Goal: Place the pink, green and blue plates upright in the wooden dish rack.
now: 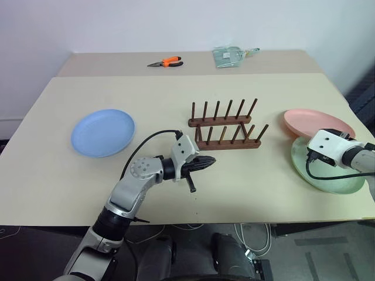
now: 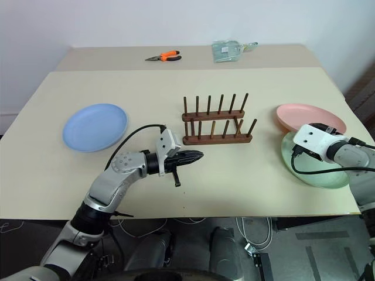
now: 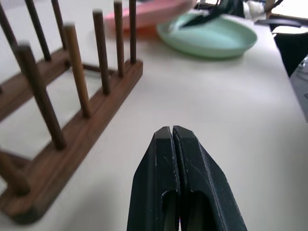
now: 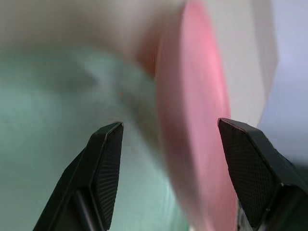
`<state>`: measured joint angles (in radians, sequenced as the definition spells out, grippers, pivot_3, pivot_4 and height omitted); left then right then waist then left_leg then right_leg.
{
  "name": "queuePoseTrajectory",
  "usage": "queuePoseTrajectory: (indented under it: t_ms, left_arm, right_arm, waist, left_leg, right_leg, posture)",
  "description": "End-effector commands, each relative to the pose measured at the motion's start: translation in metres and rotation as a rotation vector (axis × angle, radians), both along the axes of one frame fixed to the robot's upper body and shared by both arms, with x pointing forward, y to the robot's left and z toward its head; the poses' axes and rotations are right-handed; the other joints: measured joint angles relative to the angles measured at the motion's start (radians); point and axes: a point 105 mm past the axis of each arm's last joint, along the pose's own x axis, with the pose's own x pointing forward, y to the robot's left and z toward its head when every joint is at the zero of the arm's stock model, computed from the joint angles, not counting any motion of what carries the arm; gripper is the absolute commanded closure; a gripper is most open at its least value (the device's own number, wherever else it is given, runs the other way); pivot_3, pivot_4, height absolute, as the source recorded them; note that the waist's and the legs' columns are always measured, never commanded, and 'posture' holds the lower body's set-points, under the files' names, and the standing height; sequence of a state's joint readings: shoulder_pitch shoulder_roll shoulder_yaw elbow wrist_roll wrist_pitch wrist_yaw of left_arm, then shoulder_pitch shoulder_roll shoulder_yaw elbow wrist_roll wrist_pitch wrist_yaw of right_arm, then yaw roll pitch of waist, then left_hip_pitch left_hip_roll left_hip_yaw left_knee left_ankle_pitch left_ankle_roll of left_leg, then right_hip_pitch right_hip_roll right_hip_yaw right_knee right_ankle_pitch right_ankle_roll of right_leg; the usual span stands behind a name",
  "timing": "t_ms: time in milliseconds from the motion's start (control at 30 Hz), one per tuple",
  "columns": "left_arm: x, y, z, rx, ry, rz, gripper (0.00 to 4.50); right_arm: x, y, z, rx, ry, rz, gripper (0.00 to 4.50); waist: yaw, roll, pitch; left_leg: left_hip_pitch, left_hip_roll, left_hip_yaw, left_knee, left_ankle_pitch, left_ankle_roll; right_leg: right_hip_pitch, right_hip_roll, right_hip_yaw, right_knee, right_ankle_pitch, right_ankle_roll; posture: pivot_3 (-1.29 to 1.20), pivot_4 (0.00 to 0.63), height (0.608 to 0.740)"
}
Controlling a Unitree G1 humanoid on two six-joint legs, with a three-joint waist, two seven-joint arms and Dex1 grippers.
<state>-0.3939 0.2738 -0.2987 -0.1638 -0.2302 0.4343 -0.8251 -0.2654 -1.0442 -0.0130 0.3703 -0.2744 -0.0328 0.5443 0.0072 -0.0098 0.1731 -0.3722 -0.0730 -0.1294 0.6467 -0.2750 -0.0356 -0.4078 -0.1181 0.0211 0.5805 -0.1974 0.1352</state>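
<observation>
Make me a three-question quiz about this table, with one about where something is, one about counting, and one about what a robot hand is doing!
1. Where is the blue plate?
A. standing in the rack
B. flat on the table, on the robot's left of the rack
C. under the pink plate

2. How many plates stand in the wooden rack?
A. none
B. one
C. three

3. How are the left gripper fingers?
A. wide open
B. pressed shut with nothing between them
C. shut on a plate

Answers:
1. B, it lies alone on the table, well apart from the rack.
2. A, every gap between the pegs is empty; the pink plate and green plate lie on the right.
3. B, the left wrist view shows the two black fingers touching, with nothing held.
</observation>
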Motion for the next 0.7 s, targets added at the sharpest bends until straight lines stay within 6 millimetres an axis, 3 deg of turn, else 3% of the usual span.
queuePoseTrajectory:
  t_ms: [33, 100, 133, 267, 367, 433, 500, 567, 700]
  left_arm:
    - [-0.002, 0.002, 0.013, -0.024, -0.038, -0.005, 4.5]
    - [-0.003, 0.005, 0.011, -0.02, -0.038, 0.003, 4.5]
    - [-0.003, 0.007, 0.01, -0.016, -0.039, 0.006, 4.5]
    - [-0.001, 0.013, 0.01, -0.008, -0.044, 0.023, 4.5]
    - [0.002, 0.017, 0.013, -0.017, -0.048, 0.042, 4.5]
    - [0.004, 0.019, 0.014, -0.022, -0.048, 0.048, 4.5]
    - [0.005, 0.02, 0.015, -0.025, -0.047, 0.05, 4.5]
    - [0.005, 0.02, 0.015, -0.025, -0.047, 0.049, 4.5]
    - [0.004, 0.02, 0.016, -0.034, -0.045, 0.045, 4.5]
  right_arm:
    - [0.009, -0.001, 0.014, -0.029, -0.065, 0.019, 3.12]
    - [0.011, 0.002, 0.016, -0.036, -0.077, 0.038, 4.15]
    - [0.011, 0.005, 0.019, -0.043, -0.09, 0.052, 4.44]
    - [0.012, 0.025, 0.057, 0.0, -0.218, 0.129, 4.44]
    - [0.007, 0.062, 0.104, 0.341, -0.377, 0.209, 4.44]
    - [-0.002, 0.096, 0.137, 0.784, -0.447, 0.29, 4.44]
    - [-0.019, 0.129, 0.157, 1.125, -0.38, 0.431, 4.44]
    - [-0.029, 0.145, 0.164, 1.305, -0.317, 0.498, 4.44]
    - [-0.026, 0.152, 0.156, 1.464, -0.24, 0.438, 4.44]
  waist:
    - [-0.001, 0.0, 0.0]
    - [-0.002, 0.0, 0.0]
    - [-0.002, 0.0, 0.0]
    - [-0.003, 0.001, 0.0]
    - [-0.006, 0.002, 0.001]
    - [-0.011, 0.001, 0.002]
    - [-0.012, 0.001, 0.001]
    - [-0.007, 0.001, 0.001]
    - [0.01, 0.0, 0.001]
  left_leg:
    - [0.0, 0.0, 0.0, 0.0, 0.0, 0.0]
    - [0.0, 0.0, 0.0, 0.0, 0.0, 0.0]
    - [0.0, 0.0, 0.0, 0.0, 0.0, 0.0]
    - [0.0, 0.0, 0.0, 0.0, 0.0, 0.0]
    - [0.0, 0.0, 0.0, 0.0, 0.0, 0.0]
    - [0.0, 0.001, -0.001, 0.0, 0.0, 0.0]
    - [0.0, 0.001, -0.004, 0.0, 0.0, 0.0]
    - [-0.001, 0.001, -0.006, 0.0, 0.0, 0.0]
    - [-0.001, 0.0, -0.005, 0.001, 0.0, 0.0]
  right_leg:
    - [0.0, 0.0, 0.0, 0.0, 0.0, 0.0]
    - [0.0, 0.0, 0.0, 0.0, 0.0, 0.0]
    - [0.0, 0.0, 0.0, 0.0, 0.0, 0.0]
    - [0.0, 0.0, 0.001, 0.0, 0.0, 0.0]
    - [0.0, 0.0, 0.001, 0.0, 0.0, 0.0]
    - [0.0, 0.001, 0.001, 0.0, 0.001, 0.003]
    - [0.001, 0.001, 0.0, 0.0, 0.001, 0.003]
    - [0.001, 0.001, 0.0, 0.0, 0.001, 0.003]
    - [0.001, 0.001, -0.001, -0.001, 0.0, 0.0]
  posture:
    - [0.0, 0.15, 0.74]
    - [0.0, 0.15, 0.74]
    - [0.0, 0.15, 0.74]
    - [0.0, 0.15, 0.74]
    - [0.0, 0.15, 0.74]
    - [0.0, 0.15, 0.74]
    - [0.0, 0.15, 0.74]
    - [0.0, 0.15, 0.74]
    - [0.0, 0.15, 0.74]
